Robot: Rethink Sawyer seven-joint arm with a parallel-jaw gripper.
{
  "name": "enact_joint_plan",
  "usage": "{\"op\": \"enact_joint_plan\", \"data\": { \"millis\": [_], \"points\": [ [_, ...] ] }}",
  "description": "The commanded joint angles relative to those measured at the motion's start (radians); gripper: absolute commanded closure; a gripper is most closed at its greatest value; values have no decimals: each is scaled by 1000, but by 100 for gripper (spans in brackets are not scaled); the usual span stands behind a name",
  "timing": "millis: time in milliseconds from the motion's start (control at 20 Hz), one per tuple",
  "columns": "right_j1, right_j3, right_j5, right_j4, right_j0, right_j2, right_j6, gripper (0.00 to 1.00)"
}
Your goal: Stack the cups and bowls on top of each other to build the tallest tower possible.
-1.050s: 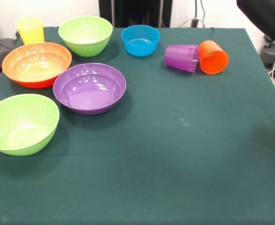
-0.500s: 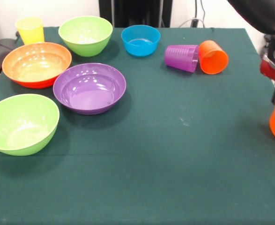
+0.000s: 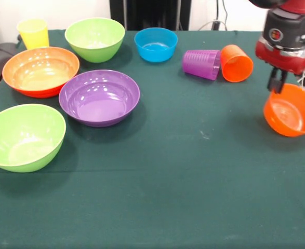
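The end effector (image 3: 280,83) was at the right side of the desk (image 3: 194,181), its fingers closed on the far rim of a small orange bowl (image 3: 291,115). That bowl hung tilted, its opening turned toward the camera, and nothing lay inside it. Whether its underside touched the green cloth could not be told.

The remaining containers all sat empty. A yellow cup (image 3: 33,32) stood upright at the far left corner. Just beside it was a large orange bowl (image 3: 40,70), and a lime bowl (image 3: 94,38) stood farther along the far edge. A small blue bowl (image 3: 156,43) stood to the right of that one, apart from it. A purple bowl (image 3: 99,96) sat nearer the camera, its rim close to the large orange bowl's. A second lime bowl (image 3: 23,136) rested at the left edge, nearest the camera.

Two cups lay on their sides between the blue bowl and the arm: a ribbed purple cup (image 3: 201,63) and an orange cup (image 3: 236,63), touching each other, the orange one's mouth facing the camera. Nothing was stacked on anything else.
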Motion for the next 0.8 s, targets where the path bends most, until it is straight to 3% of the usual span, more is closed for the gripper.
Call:
{"op": "enact_joint_plan", "data": {
  "millis": [50,800],
  "points": [
    [-25,92,-65,-79,-42,-91,124,100],
    [48,146,-244,-104,-5,-179,216,100]
  ]
}}
